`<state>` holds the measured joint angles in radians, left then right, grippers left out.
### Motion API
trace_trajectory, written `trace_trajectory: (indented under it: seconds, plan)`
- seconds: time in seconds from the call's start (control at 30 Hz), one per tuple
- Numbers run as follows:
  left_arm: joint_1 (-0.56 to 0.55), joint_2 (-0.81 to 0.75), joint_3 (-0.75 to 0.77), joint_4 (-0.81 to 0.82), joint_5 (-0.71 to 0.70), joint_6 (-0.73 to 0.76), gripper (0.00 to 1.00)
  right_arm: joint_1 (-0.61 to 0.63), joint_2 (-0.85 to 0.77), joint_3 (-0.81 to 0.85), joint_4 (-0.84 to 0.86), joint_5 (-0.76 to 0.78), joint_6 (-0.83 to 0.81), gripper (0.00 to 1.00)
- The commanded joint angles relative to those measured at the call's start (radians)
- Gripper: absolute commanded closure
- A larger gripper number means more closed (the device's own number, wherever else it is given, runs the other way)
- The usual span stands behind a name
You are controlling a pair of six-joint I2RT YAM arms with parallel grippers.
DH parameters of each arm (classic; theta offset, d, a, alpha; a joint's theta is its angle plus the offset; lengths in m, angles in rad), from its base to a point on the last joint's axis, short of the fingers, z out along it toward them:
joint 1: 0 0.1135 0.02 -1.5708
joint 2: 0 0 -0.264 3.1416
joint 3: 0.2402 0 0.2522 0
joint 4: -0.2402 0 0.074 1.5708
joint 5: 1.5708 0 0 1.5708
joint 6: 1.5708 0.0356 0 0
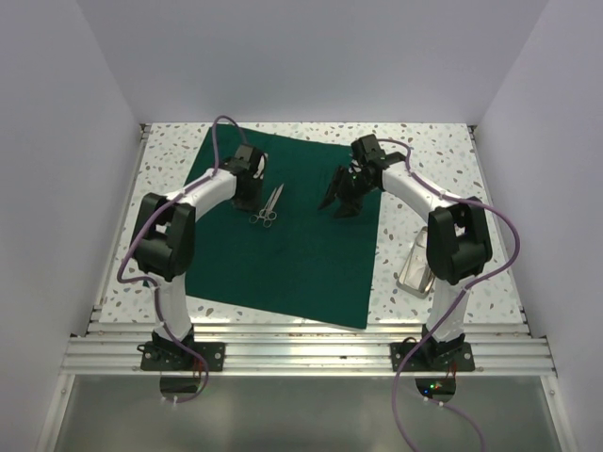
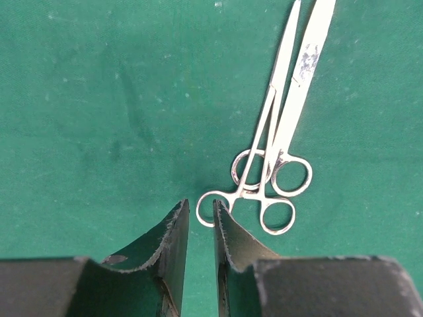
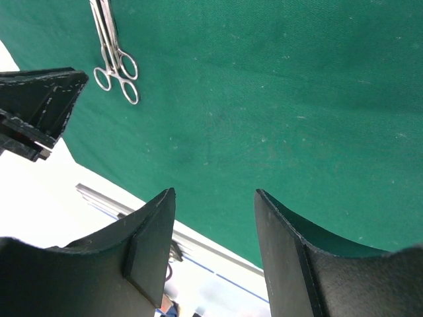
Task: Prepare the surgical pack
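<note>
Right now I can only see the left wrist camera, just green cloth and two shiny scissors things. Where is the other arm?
Observer: The right arm reaches over the far right part of the green drape, across from the scissors.
Operator: Is it holding something?
Observer: No, its jaws stand open with nothing between them.
Operator: Is anything else on the table?
Observer: A small shiny tray sits on the speckled table, off the drape's right edge, next to the right arm.

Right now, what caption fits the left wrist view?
Left pincer, slightly open and empty, beside steel scissors on green cloth.
</note>
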<state>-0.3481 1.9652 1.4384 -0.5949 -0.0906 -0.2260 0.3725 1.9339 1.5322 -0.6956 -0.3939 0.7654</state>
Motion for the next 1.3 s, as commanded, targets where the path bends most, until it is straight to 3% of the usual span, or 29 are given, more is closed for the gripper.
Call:
trace_trajectory:
  seconds: [0.0,0.63,0.73,0.87,0.97,1.27]
  plan:
    - [0.006,-0.003,-0.022,0.012,-0.012,-0.004,0.76,-0.006,-0.047,-0.001,-0.005,-0.026,-0.012,0.45]
    - [-0.005,0.05,-0.114,0.076,-0.02,-0.003,0.78,-0.006,-0.039,-0.012,0.001,-0.033,-0.017,0.45]
    - [-0.005,0.078,-0.112,0.076,-0.034,-0.003,0.82,-0.006,-0.035,-0.014,0.002,-0.036,-0.017,0.45]
    - [-0.003,0.058,-0.096,0.072,-0.034,-0.009,0.98,-0.006,-0.038,-0.015,0.001,-0.036,-0.017,0.45]
    - [-0.003,0.032,-0.055,0.04,-0.034,-0.013,1.0,-0.004,-0.038,-0.004,-0.01,-0.022,-0.024,0.45]
    - [-0.003,-0.098,0.071,-0.058,0.155,-0.062,1.0,-0.001,0.019,0.097,0.051,-0.074,-0.015,0.4]
